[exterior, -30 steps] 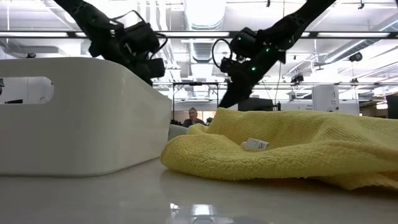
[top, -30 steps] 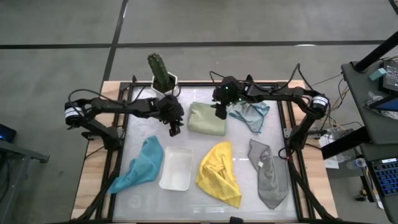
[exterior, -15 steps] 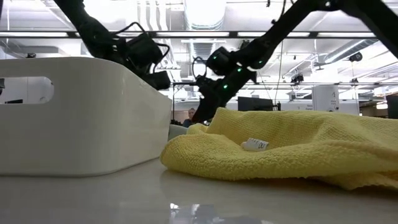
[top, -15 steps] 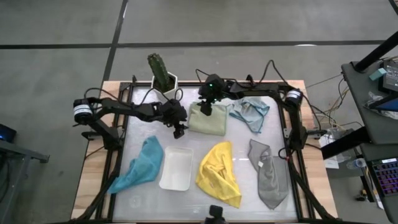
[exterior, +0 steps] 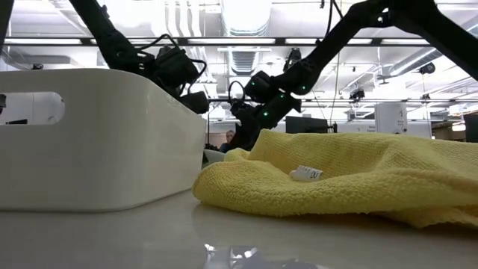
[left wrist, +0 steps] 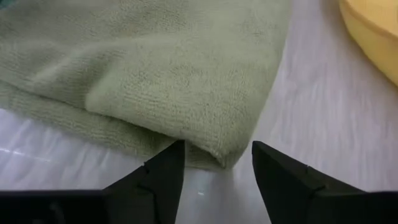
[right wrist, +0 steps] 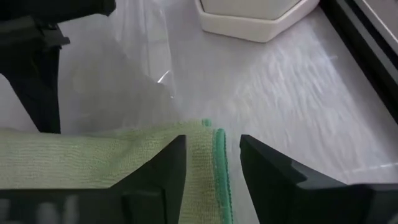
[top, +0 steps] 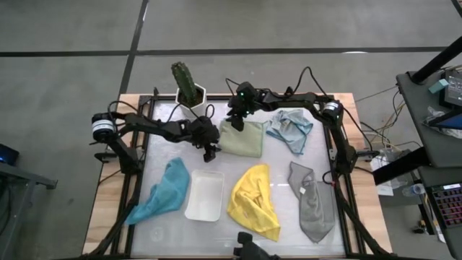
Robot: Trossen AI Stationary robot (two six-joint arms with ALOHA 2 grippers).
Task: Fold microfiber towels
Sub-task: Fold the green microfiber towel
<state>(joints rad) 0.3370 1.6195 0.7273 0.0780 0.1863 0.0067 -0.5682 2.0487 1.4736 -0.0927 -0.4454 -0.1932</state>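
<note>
White table (top: 238,235): pale green towel (top: 240,139) lying upper centre, hiding behind yellow towel (exterior: 351,175) in low view. Left gripper (left wrist: 214,163) and right gripper (right wrist: 208,152) gaping, each straddling a corner, gripping nothing.

Open-plan lab: exposed ceiling ducts (exterior: 246,56), monitors (exterior: 306,124), seated person (exterior: 228,139) behind

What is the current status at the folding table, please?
Left gripper open, straddling a corner of the folded pale green microfiber towel. Right gripper open over its adjacent, green-hemmed corner. Neither gripping. Nothing blocking.
</note>
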